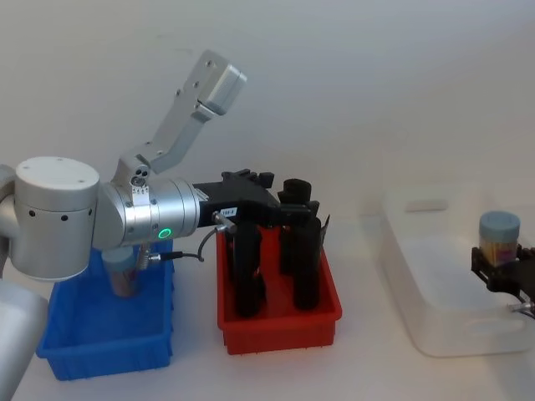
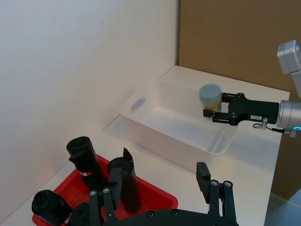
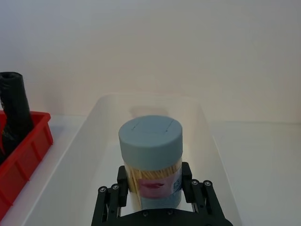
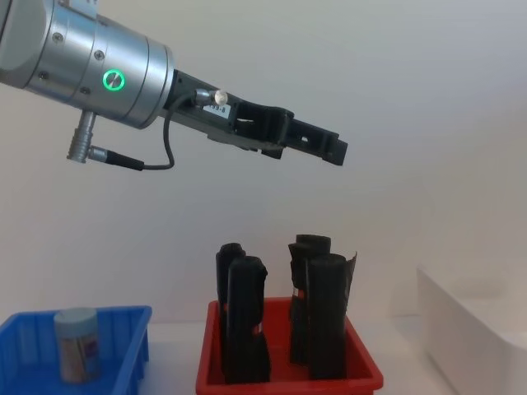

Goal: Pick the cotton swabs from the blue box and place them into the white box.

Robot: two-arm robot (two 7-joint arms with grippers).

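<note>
So from where I stood, the right pincer (image 3: pixel 154 184) was clamped on a small clear cylindrical cotton swab tub (image 3: pixel 151 157) w/ a pale blue-grey round cap. The tub was upright, tan stems visible thru the side, fingers (image 3: pixel 121 183) pressed on both sides of it. It hung over the open top of the plain white rectangular plastic white box (image 1: pixel 398 266), toward the box's right end, and wasn't touching the floor of the box afaict.

The left pincer (image 4: pixel 333 150) was up in the air above the bright red plastic red tray (image 1: pixel 277 327), released, fingers (image 2: pixel 203 173) apart w/ nothing between them. That tray stood in the middle of the white table (image 1: pixel 368 372), b/w the two boxes, packed w/ tall black rolls (image 4: pixel 247 322) standing upright.

Over on the left, the bright blue shallow plastic blue box (image 1: pixel 107 349) had a second tub (image 4: pixel 78 344) in it, same kind, grey-blue cap, standing upright near the back of the box, partly behind the left arm from the head view.
</note>
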